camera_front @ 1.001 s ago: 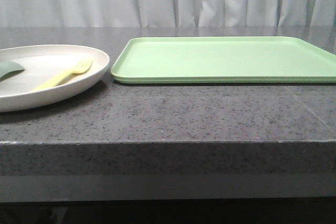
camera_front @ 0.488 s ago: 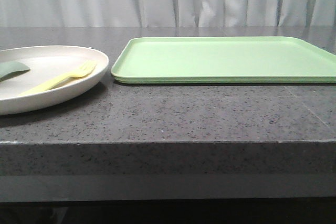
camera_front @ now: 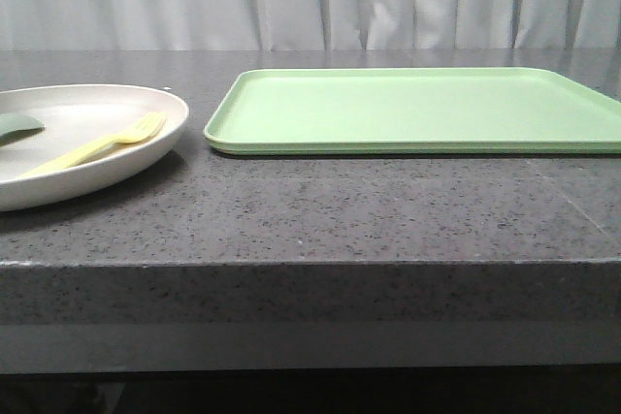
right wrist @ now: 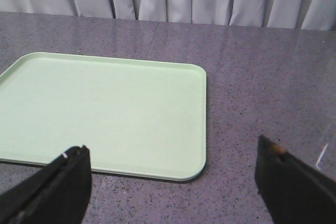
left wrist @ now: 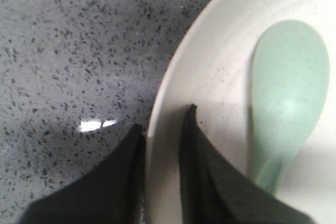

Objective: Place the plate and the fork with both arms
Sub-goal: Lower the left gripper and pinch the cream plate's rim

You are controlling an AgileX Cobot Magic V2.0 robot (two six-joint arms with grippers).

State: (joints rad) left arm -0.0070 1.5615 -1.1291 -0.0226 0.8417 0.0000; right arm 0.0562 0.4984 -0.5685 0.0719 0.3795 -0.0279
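The cream-white plate (camera_front: 146,154) rests at the left of the dark stone table, partly cut off by the front view's edge. The pale-yellow fork (camera_front: 97,147) lies in it, tines pointing towards the tray. My left gripper (left wrist: 164,121) is shut on the plate's rim (left wrist: 173,72), one finger outside and one inside the dish. My right gripper (right wrist: 170,148) is open and empty above the table by the near corner of the tray. Neither gripper shows in the front view.
A flat light-green tray (camera_front: 417,109) lies just right of the plate, and it also shows in the right wrist view (right wrist: 100,108). A sage-green spoon (left wrist: 289,93) lies in the plate beside the left fingers. A curtain hangs behind the table.
The plate has slid to the left, away from the tray, with the fork and the green spoon in it. The gap between plate and tray has widened.
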